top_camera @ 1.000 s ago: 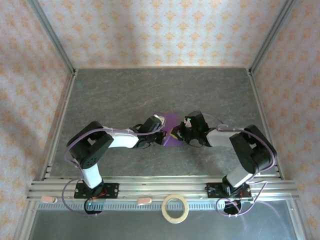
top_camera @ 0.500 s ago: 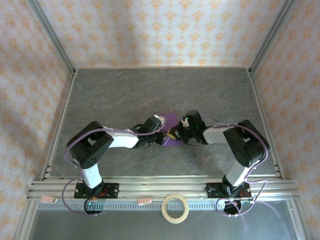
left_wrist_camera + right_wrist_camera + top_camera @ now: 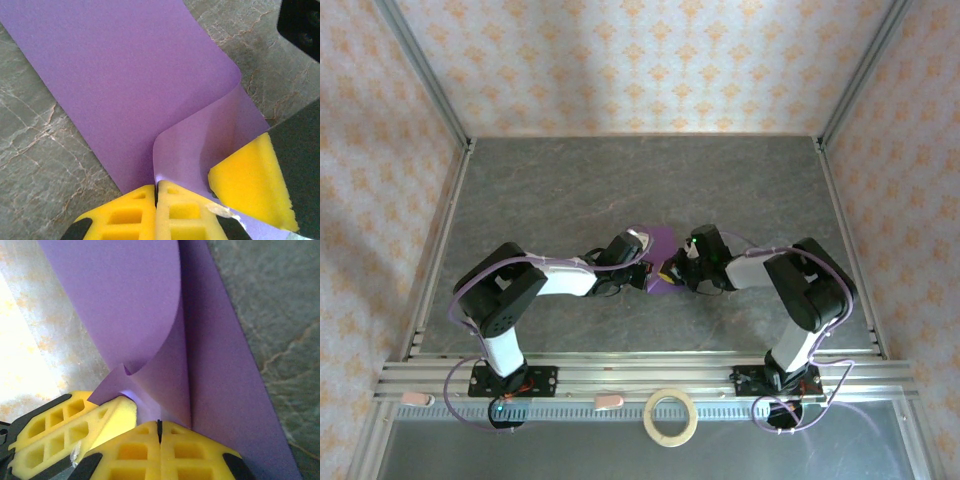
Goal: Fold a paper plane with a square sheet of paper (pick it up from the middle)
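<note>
Okay, both arms meet nose to nose at mid-table. My left gripper (image 3: 156, 194) has its yellow pads pressed together on the paper (image 3: 125, 75), pinching a corner that curls up off the sheet. The rest of the sheet lies flat on the table (image 3: 620, 180), and its left edge runs straight and clean. My right gripper (image 3: 159, 429) is pressing on the paper, pads closed on nothing, on top of a fold that rises in a curl above them. The two sets of pads sit just beside each other, so I have very little room between them. Around them, bare grey surface stretches to the far wall (image 3: 640, 70) and out to both side rails (image 3: 440, 250). The tape ring (image 3: 671, 416) lies at the near edge, well apart from the paper.
</note>
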